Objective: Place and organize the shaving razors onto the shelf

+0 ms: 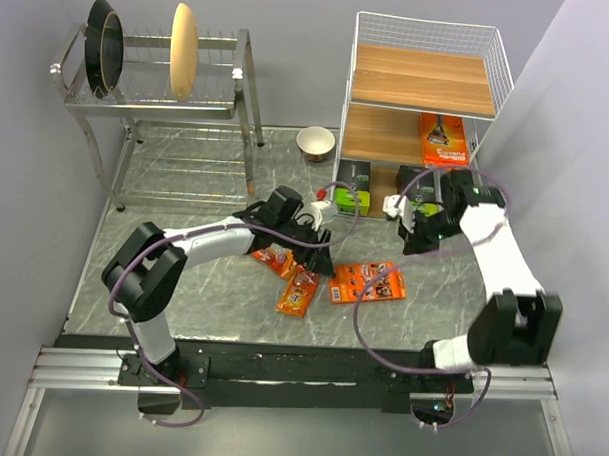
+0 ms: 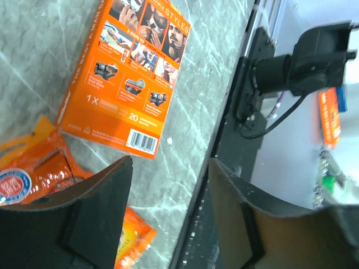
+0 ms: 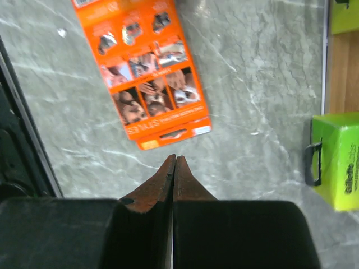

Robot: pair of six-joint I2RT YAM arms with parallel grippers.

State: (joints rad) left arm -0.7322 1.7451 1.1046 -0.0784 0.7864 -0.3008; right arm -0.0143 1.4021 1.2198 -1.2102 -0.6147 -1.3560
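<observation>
Nothing in the left pincer point(image 2: 168, 224): jaws spread wide, hanging well above the tabletop point(image 1: 202, 284), with two narrow orange blister packs point(image 1: 297, 291) beneath it, at 8 o'clock in its wrist view. Nothing in the right pincer point(image 3: 174, 185) either: fingertips pressed flat together, well above bare tabletop. Toward 11 o'clock in both wrist views, between the two arms, a loose flat orange card point(image 1: 368, 282). At 1 o'clock from above, the shelf point(image 1: 420, 77), with a second orange card point(image 1: 443, 141) flat on the middle board and two dark grey boxes point(image 1: 351, 195) at the bottom board's front edge, lime ends outward.

Likely trouble: a knock between arms if both pincers go for the same loose card. Hard to lift as well, lying flat on slick stone; could skid away rather than rise. With the blister packs so close together, a fair chance of dragging one while gripping the other. Also a risk of shifting the second orange card when sliding a neighbour in beside it.
</observation>
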